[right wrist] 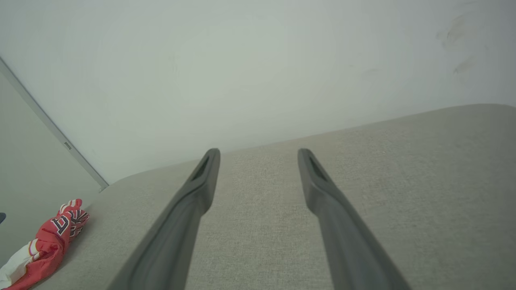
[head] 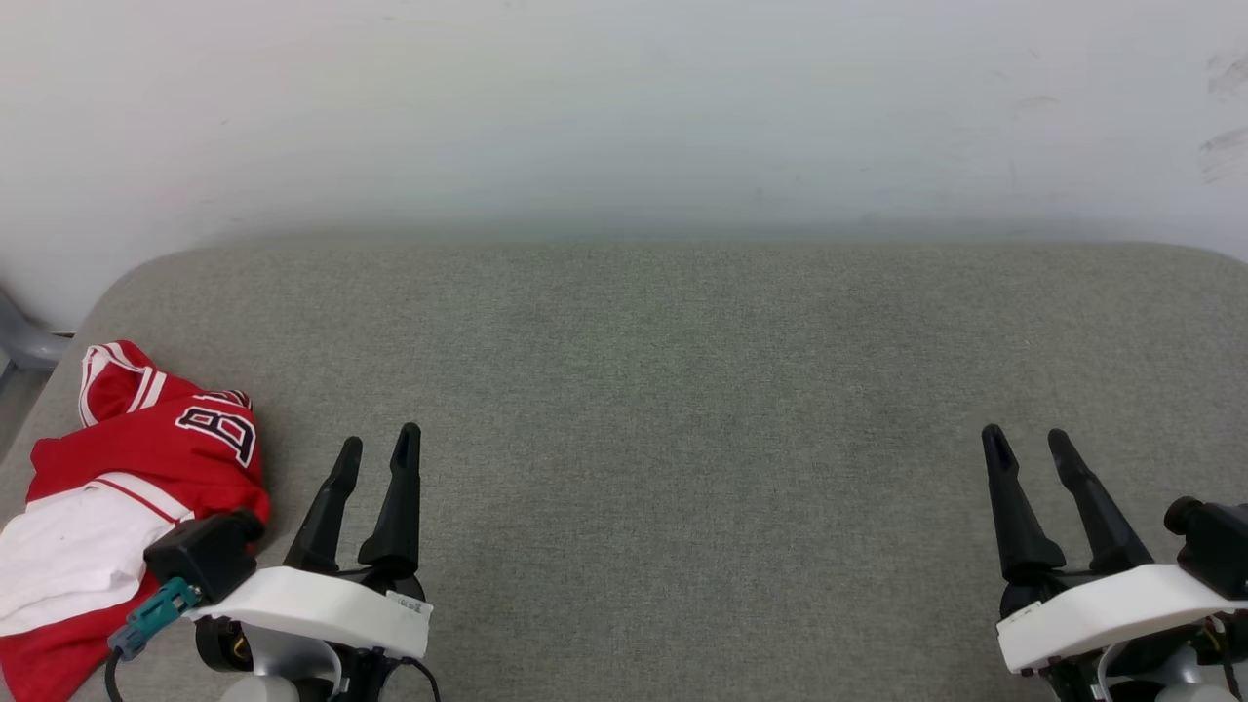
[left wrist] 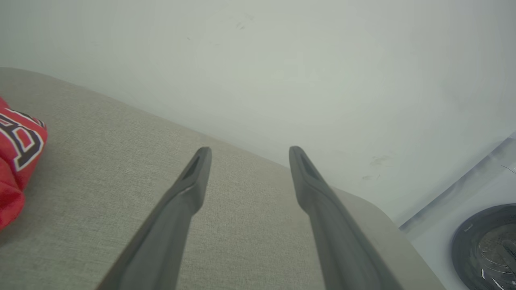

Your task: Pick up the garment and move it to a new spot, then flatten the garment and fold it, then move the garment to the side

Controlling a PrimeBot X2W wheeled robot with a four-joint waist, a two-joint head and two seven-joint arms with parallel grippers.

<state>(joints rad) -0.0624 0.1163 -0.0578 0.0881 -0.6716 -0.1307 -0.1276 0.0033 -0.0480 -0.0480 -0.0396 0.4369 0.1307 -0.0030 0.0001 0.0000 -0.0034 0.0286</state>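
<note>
On the worktop point(head: 682, 390) lies the garment point(head: 127, 468), the left gripper point(head: 380, 437) just right of it, the right gripper point(head: 1026, 434) far right.

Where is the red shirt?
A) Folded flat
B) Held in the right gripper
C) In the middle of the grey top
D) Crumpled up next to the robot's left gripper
D: the shirt lies bunched up beside the open left gripper, which holds nothing.

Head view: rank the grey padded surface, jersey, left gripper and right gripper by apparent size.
1. grey padded surface
2. jersey, partly cut off at the frame edge
3. left gripper and right gripper: they look alike, so unranked
</note>
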